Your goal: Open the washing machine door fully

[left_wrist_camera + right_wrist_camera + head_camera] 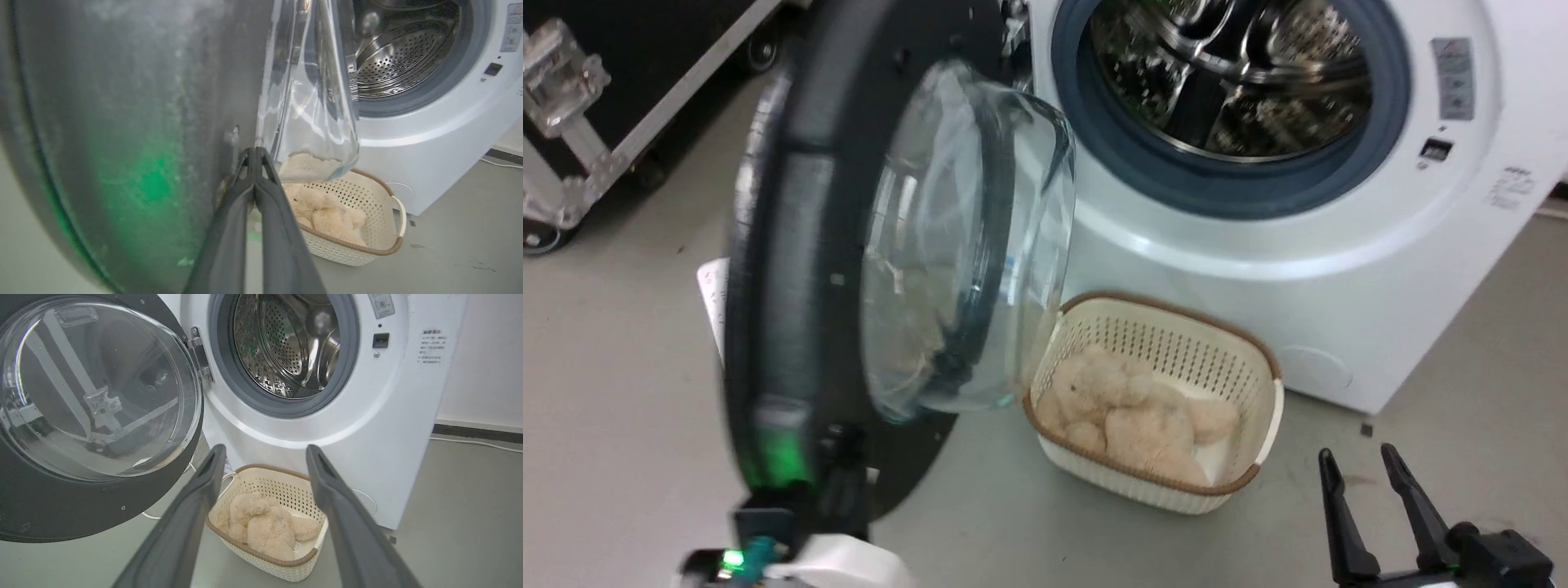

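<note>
The washing machine door (792, 245) stands swung out from the white washing machine (1258, 245), edge-on to my head view, its clear glass bowl (964, 237) bulging toward the drum (1233, 73). In the left wrist view my left gripper (254, 153) is shut, its tips resting against the door's dark inner face (122, 122) right beside the glass bowl (310, 102). My right gripper (1360, 457) hangs open at the lower right, apart from everything. The right wrist view shows the door (102, 506), its metal hinge (200, 355) and the right gripper (265, 449) holding nothing.
A cream perforated basket (1262, 351) with a beige plush toy (1127, 408) sits on the floor below the machine's opening, just right of the door. A black case with metal edging (605, 122) stands at the upper left. A white power strip lies behind the door.
</note>
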